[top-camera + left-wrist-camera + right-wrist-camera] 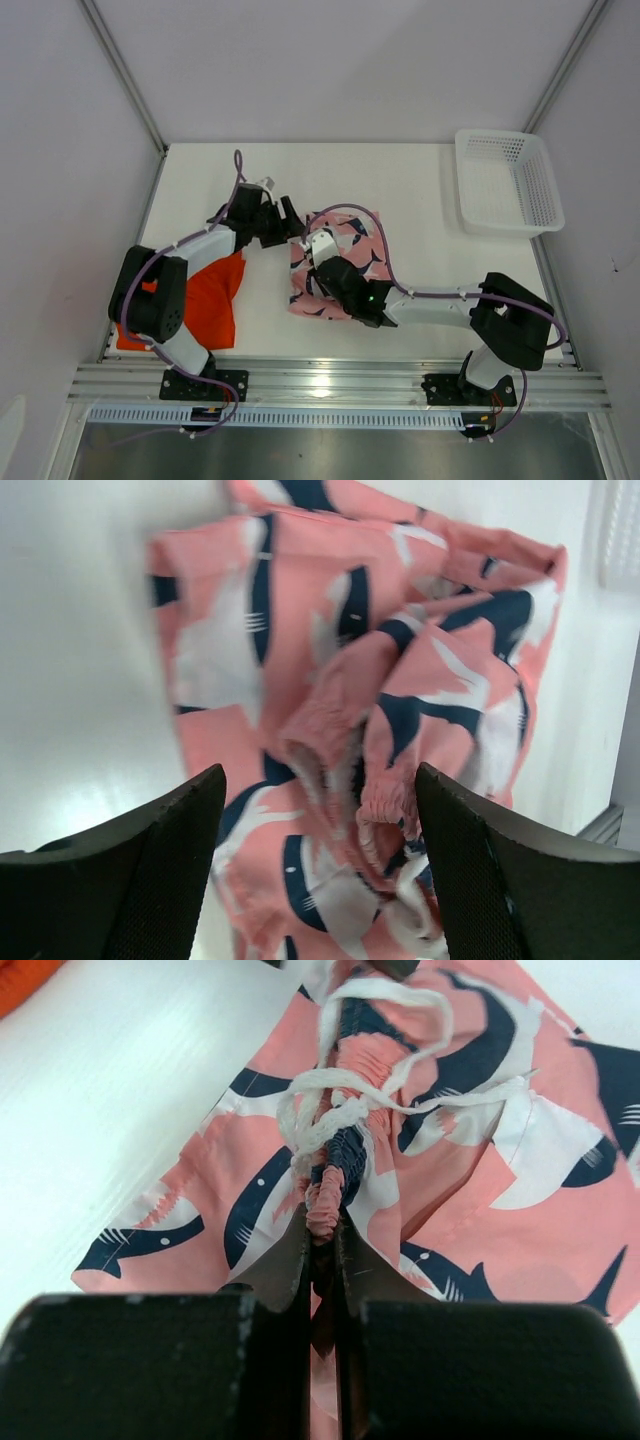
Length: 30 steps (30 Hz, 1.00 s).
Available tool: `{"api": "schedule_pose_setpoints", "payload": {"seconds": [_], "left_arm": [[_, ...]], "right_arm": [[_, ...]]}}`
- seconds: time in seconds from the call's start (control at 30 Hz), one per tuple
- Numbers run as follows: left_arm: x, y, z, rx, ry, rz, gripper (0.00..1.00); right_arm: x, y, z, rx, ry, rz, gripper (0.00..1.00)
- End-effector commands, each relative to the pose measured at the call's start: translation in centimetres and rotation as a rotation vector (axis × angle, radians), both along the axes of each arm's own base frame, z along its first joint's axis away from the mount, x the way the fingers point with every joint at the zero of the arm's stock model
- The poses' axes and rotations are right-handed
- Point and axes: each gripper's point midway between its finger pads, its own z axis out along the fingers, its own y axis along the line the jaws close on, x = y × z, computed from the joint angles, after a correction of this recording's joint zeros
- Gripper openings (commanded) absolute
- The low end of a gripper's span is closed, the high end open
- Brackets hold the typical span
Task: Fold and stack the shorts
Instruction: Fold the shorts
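Note:
The pink shorts with navy-and-white sharks lie bunched at the table's middle. My right gripper is shut on their gathered elastic waistband, and the pinched fabric rises between its closed jaws. The white drawstring loops loosely just beyond. My left gripper hovers at the shorts' left upper edge. In the left wrist view its fingers stand wide apart, gripper open, with the rumpled pink shorts beneath and nothing clamped. The orange shorts lie flat at the near left, partly under the left arm.
A white mesh basket stands at the far right corner of the table. Purple cables trail over both arms. A sliver of the orange shorts shows in the corner of the right wrist view.

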Motion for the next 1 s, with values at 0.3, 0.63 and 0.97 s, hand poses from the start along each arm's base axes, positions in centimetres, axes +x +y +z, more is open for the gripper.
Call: {"api": "schedule_pose_setpoints", "payload": {"seconds": [0.3, 0.63, 0.97], "left_arm": [[-3.9, 4.3, -1.2, -0.085, -0.042, 0.144, 0.72], [-7.2, 4.2, -1.8, -0.088, -0.042, 0.099, 0.69], [-10.1, 1.7, -5.1, -0.011, 0.019, 0.037, 0.56]], "right_arm": [[2.7, -0.2, 4.2, 0.069, -0.058, -0.082, 0.00], [3.8, -0.8, 3.6, 0.107, -0.020, -0.120, 0.00], [4.3, -0.1, 4.4, 0.113, -0.030, -0.122, 0.00]]}}
